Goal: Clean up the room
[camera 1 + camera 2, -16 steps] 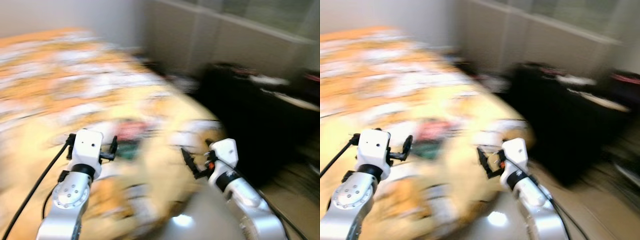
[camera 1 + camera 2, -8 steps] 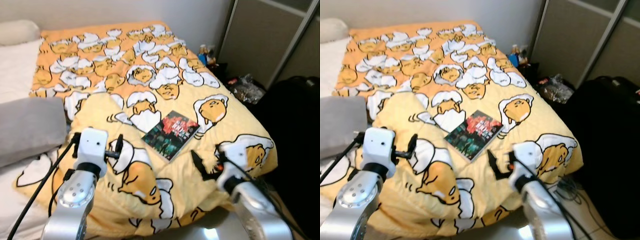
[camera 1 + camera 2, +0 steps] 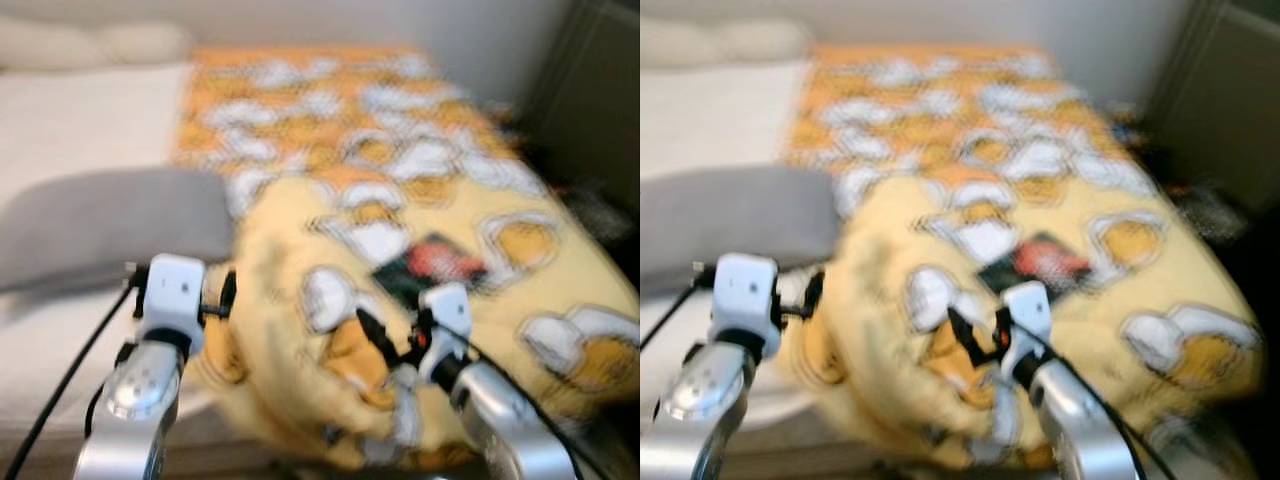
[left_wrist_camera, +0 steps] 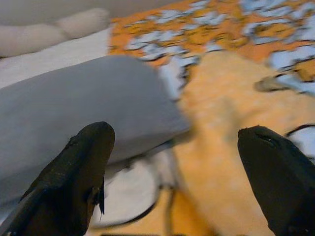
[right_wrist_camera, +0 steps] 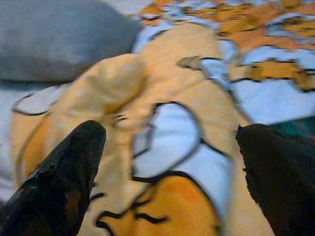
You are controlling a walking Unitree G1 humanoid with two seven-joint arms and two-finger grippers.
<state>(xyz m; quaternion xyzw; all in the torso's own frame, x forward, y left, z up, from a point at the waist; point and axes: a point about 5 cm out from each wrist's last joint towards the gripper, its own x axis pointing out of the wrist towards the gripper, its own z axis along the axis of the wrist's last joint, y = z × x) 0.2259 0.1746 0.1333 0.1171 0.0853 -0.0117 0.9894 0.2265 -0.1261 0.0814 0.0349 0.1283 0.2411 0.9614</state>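
Camera panned left; book (image 3: 432,266) beyond right gripper (image 3: 392,335) (blurred).

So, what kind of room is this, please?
Most likely a bedroom: a bed with a yellow-orange cartoon-print blanket, a grey pillow on a white sheet, and a book on the blanket.
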